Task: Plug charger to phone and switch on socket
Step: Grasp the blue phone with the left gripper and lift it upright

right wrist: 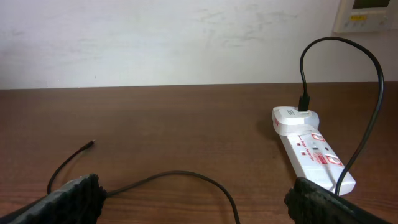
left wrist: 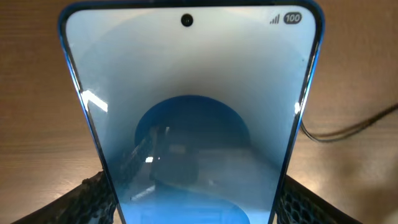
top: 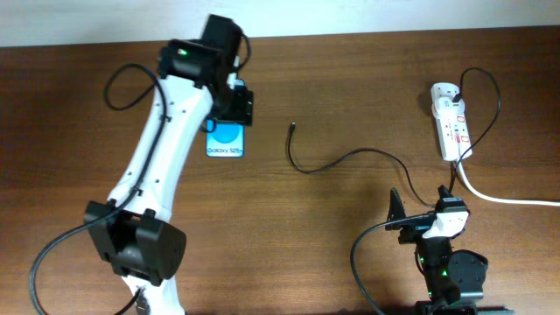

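Observation:
The phone (top: 226,144) is held up off the wooden table with its blue screen up, its far end under my left gripper (top: 228,122). In the left wrist view the phone (left wrist: 186,93) fills the frame, and the left gripper (left wrist: 193,202) has a finger against each long edge, shut on it. The charger is a thin black cable (top: 350,156) with its plug tip (top: 292,126) lying free to the right of the phone. The tip (right wrist: 91,144) and cable (right wrist: 180,174) also show in the right wrist view. My right gripper (top: 422,219) (right wrist: 202,205) is open and empty over a loop of the cable. The socket (top: 451,122) (right wrist: 311,152) lies at the far right.
A white adapter (right wrist: 295,118) with the black cable in it sits plugged into the socket's far end. A thick white power cord (top: 503,198) runs from the socket off the right edge. A pale wall stands behind the table's far edge.

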Motion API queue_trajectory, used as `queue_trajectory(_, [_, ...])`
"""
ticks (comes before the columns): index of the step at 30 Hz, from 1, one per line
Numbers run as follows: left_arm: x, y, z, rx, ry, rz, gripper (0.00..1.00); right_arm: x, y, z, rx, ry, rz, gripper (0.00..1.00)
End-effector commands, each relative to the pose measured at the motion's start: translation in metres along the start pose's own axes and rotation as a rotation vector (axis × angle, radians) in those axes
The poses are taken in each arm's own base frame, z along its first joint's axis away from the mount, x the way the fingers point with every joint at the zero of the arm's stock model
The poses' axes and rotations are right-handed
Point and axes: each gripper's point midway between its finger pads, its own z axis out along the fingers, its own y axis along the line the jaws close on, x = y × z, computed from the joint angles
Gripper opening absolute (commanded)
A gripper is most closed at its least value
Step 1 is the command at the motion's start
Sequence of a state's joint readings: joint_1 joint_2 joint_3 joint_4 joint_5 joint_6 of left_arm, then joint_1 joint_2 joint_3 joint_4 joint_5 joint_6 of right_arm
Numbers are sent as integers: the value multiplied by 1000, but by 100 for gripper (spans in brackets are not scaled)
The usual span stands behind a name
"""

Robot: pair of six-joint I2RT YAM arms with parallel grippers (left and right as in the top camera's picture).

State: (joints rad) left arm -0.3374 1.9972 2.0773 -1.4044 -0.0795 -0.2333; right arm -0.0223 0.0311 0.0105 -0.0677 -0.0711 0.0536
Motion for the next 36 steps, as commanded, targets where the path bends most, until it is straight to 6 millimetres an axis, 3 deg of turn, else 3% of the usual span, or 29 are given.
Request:
queue_trajectory(1, [12,-9,-7,2,-3,5,0,3,1,0,-4,5,6,98])
queue_trajectory(8, [43,-21,-9,170,-55,-15,0,3,1,0,-4,5,6,98])
queue_trajectory(13, [60,-9,22,321,73,-215,0,3,1,0,-4,5,6,98])
queue_trajectory(19, [76,-8,23,308,181,-473,0,3,1,0,-4,5,6,99])
queue_trajectory(26, [74,-10,22,313,177,-489,0,3,1,0,-4,5,6,98])
queue_trajectory(32, [75,-18,18,344,267,-823,0,3,1,0,-4,5,6,98])
queue_trajectory(36, [71,-25,8,482,345,-896,0,3,1,0,-4,5,6,98])
